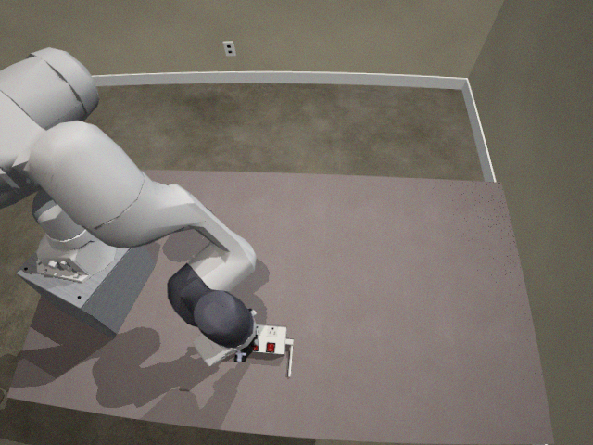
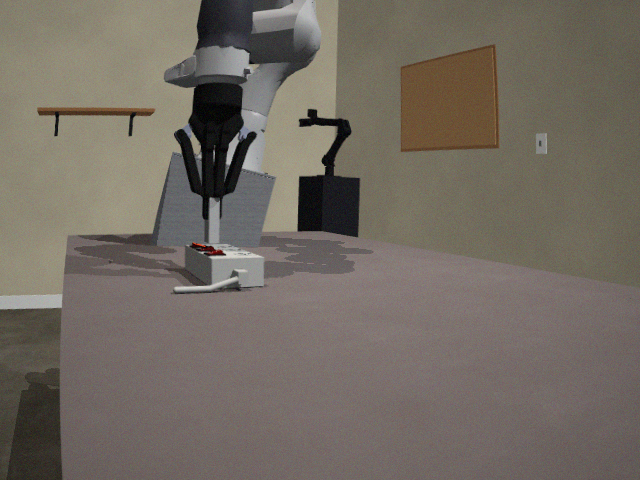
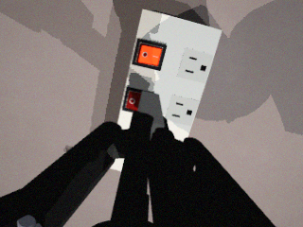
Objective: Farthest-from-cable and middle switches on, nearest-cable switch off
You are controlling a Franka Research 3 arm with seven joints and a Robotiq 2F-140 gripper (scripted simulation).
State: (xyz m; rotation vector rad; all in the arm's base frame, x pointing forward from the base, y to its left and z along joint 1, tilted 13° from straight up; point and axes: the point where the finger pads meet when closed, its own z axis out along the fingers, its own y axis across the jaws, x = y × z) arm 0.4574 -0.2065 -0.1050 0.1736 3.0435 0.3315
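Observation:
The white power strip [image 1: 269, 340] lies flat on the table near its front edge, with its cable [image 1: 289, 358] at the right end. In the wrist view the strip [image 3: 170, 76] shows a bright red switch [image 3: 150, 55] at its far end and a darker red middle switch [image 3: 133, 98]. The third switch is hidden under my fingers. My gripper [image 3: 147, 106] is shut and empty. It points straight down over the middle switch of the strip. In the side view its tips [image 2: 211, 232] reach down to the strip's top [image 2: 224, 260]; I cannot tell whether they touch.
The robot's base block [image 1: 76, 277] stands at the table's left side. The table's front edge runs close below the strip. A second dark arm on a black pedestal [image 2: 328, 204] stands beyond the table.

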